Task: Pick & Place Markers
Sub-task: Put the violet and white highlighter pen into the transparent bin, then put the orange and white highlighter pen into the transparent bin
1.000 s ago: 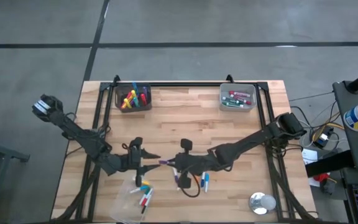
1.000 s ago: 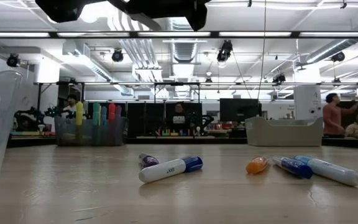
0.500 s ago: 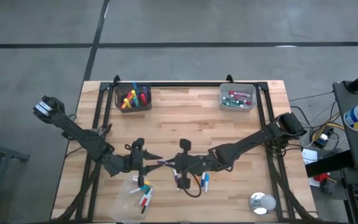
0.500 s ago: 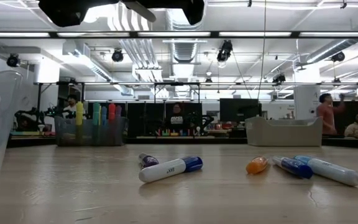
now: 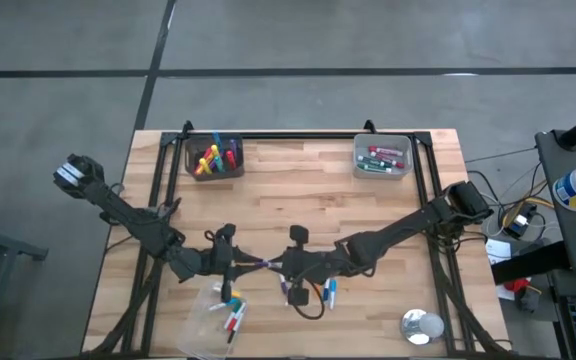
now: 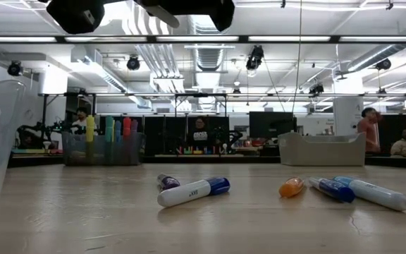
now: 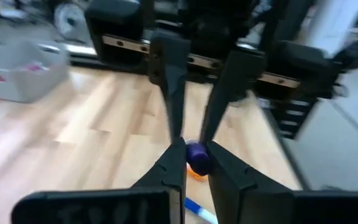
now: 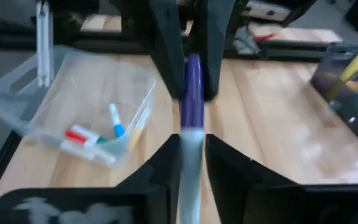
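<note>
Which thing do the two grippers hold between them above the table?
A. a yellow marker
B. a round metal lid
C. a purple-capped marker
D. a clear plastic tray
C: the right wrist view shows the purple-capped marker running from the right gripper into the left gripper, whose fingers pinch the purple cap.

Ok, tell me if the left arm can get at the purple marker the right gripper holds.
Likely yes: the left gripper meets the right gripper mid-table, its fingers closed about the marker at its purple cap, with nothing between.
</note>
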Robot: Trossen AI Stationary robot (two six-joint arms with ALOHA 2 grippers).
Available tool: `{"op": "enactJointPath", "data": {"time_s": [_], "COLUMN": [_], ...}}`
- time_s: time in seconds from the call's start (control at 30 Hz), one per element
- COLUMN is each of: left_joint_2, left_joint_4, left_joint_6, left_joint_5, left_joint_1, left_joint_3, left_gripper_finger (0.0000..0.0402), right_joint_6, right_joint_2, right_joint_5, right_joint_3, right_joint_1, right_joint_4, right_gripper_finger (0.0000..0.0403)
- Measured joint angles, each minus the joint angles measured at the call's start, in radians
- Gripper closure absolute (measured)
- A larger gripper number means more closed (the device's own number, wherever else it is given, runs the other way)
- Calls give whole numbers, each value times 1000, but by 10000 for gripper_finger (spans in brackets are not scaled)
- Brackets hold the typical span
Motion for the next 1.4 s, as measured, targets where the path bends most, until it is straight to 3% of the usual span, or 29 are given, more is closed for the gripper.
{"op": "enactJointPath", "data": {"time_s": [0.2,0.37,0.6,0.83,1.1,1.4], "left_joint_2": [-38,-114,-173,-165,-154,-152], "left_joint_4": [-91,-306,-415,-634,-614,-553], "left_joint_6": [-119,-311,-600,-796,-830,-796], "left_joint_5": [178,440,844,761,681,676], "left_joint_1": [-1,-5,-5,-4,-11,-14], "left_joint_3": [0,30,34,13,0,0], "left_gripper_finger": [359,369,364,363,356,287], "right_joint_6": [2,-15,-2,22,18,23], "right_joint_2": [0,0,1,4,4,4], "right_joint_5": [-38,-13,-11,-10,-10,-11], "right_joint_3": [-12,-25,-41,-46,-49,-58], "right_joint_1": [21,19,15,15,9,9], "right_joint_4": [-47,-76,-64,-62,-63,-64], "right_gripper_finger": [279,256,253,266,277,276]}}
